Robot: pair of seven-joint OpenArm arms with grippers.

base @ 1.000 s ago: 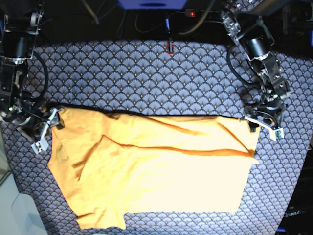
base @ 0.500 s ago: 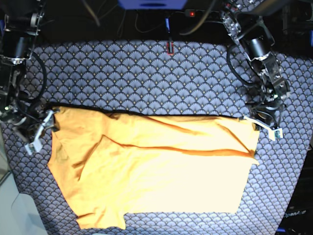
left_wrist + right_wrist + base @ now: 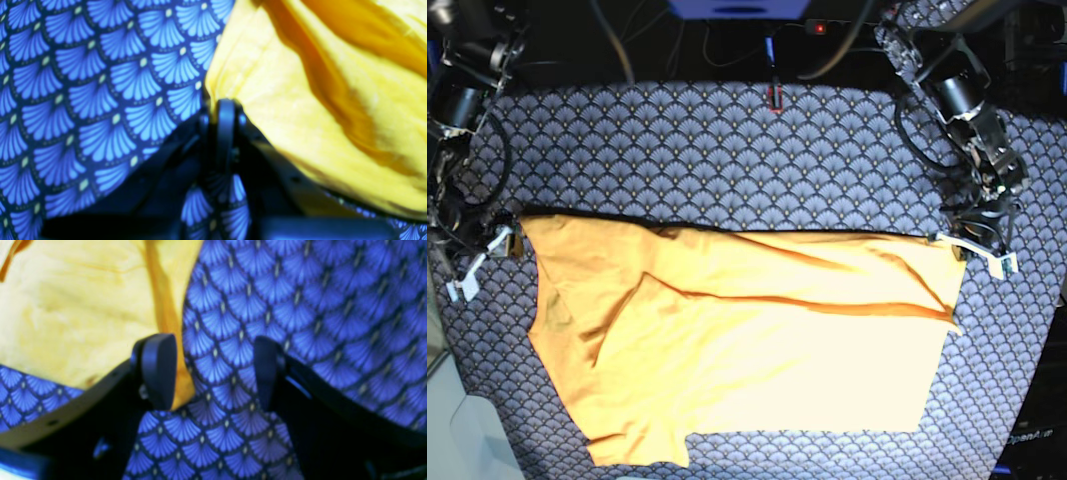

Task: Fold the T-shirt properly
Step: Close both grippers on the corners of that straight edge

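The orange-yellow T-shirt (image 3: 747,340) lies spread and wrinkled across the patterned cloth, with long creases running across its upper half. My left gripper (image 3: 975,253) is at the shirt's upper right corner. In the left wrist view its fingers (image 3: 224,106) are pressed together, shut on the edge of the T-shirt (image 3: 317,100). At the upper left corner my right gripper (image 3: 479,262) stands open. In the right wrist view one of that gripper's (image 3: 213,370) fingers hovers above the hem of the T-shirt (image 3: 73,306), while the other is over bare cloth.
The navy fan-scale cloth (image 3: 727,160) covers the table all around the shirt. A small red item (image 3: 774,97) lies at the cloth's far edge, with cables and a power strip (image 3: 819,27) behind it. A pale surface (image 3: 457,440) shows at the near left corner.
My left gripper has closed on the shirt's right corner and shifted slightly right. The right gripper moved left.
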